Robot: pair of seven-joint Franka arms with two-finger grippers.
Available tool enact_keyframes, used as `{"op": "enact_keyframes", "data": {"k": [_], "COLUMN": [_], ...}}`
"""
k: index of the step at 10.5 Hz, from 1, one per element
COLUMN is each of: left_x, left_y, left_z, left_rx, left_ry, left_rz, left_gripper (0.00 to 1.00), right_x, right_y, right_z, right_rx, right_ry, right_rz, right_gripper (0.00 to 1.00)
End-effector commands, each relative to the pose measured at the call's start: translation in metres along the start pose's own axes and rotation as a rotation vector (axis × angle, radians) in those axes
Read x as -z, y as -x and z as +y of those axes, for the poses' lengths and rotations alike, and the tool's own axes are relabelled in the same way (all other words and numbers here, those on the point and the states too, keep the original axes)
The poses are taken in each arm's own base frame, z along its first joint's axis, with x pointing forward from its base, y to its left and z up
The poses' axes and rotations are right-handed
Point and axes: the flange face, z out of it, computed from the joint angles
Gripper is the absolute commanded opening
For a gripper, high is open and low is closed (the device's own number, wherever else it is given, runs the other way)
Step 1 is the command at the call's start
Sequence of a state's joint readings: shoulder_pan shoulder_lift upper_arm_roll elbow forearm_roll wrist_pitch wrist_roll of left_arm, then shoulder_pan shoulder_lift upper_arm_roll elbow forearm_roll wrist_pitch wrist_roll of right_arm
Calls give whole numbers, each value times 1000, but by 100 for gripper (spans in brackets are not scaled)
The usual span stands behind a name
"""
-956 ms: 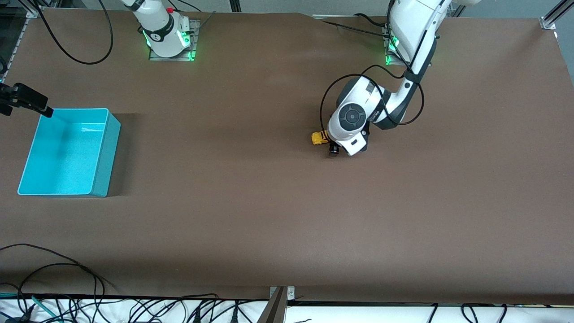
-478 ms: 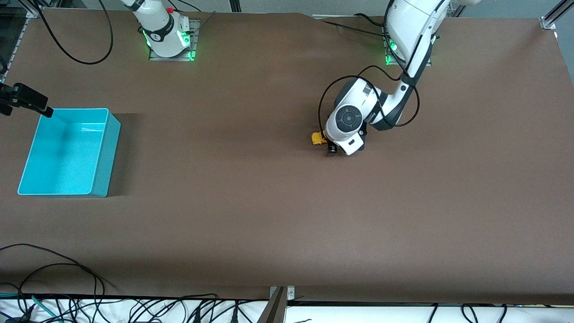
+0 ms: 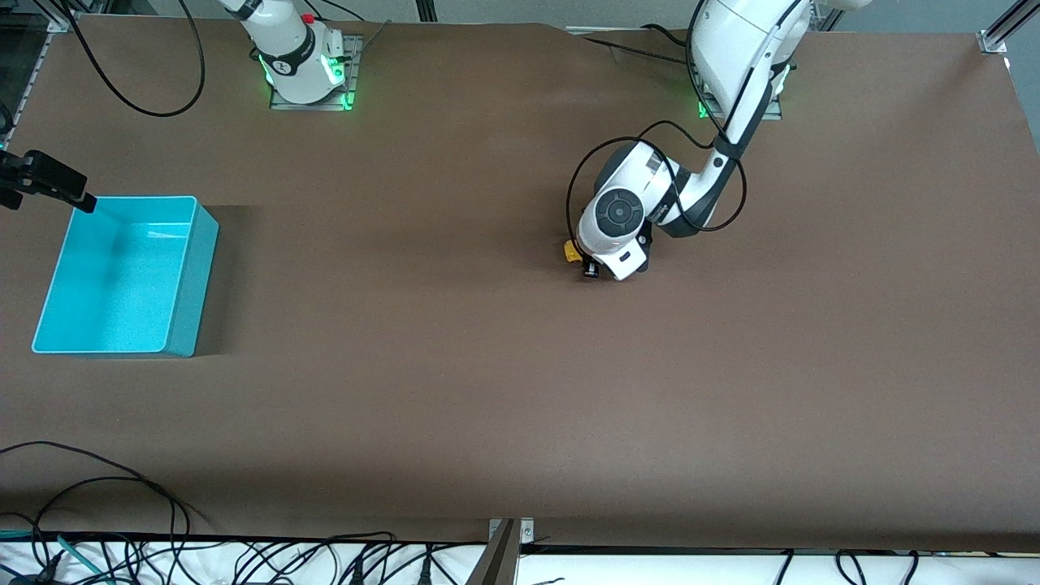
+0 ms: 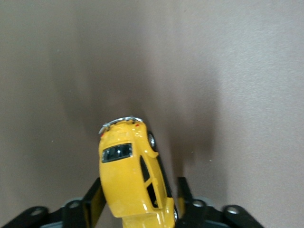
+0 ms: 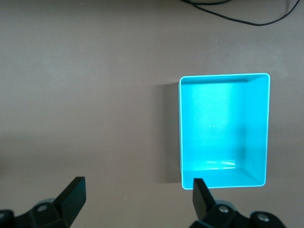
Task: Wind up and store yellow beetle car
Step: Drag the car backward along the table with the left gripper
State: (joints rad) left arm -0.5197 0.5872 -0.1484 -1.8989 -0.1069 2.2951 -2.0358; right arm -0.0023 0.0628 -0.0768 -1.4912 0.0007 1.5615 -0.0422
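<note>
Yellow beetle car [image 3: 573, 252] mid-table, mostly hidden under left gripper [image 3: 591, 264], wrist bent straight down. Left wrist view: closing on car [image 4: 134, 179], fingers [image 4: 93, 203] at both sides. Right wrist view: right gripper [image 5: 137, 195] spread wide, waiting over turquoise bin [image 5: 259, 129].

yellow beetle car [image 3: 573, 252] mostly under left wrist (front view)

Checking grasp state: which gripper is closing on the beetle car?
The left gripper: the yellow beetle car sits between its jaws. The right gripper is open with nothing in it, up by the turquoise bin.
</note>
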Motion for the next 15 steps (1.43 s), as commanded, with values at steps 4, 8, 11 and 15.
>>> {"op": "enact_keyframes", "data": {"k": [4, 8, 11, 15], "left_x": [-1, 4, 11, -9], "left_y": [0, -48, -77, -88], "left_z": [2, 29, 45, 49], "left_rx": [-71, -88, -67, -80], "left_ry": [23, 66, 74, 67], "left_rz": [71, 150, 132, 140], "left_gripper": [6, 0, 0, 0], "right_x": [6, 6, 6, 6], "right_y": [-1, -1, -1, -1], "right_z": [-1, -1, -1, -2], "right_rx": [-3, -3, -3, -1], "right_ry": [-11, -11, -11, -11], "right_rz": [8, 8, 8, 8], "right_gripper": [100, 100, 100, 100]}}
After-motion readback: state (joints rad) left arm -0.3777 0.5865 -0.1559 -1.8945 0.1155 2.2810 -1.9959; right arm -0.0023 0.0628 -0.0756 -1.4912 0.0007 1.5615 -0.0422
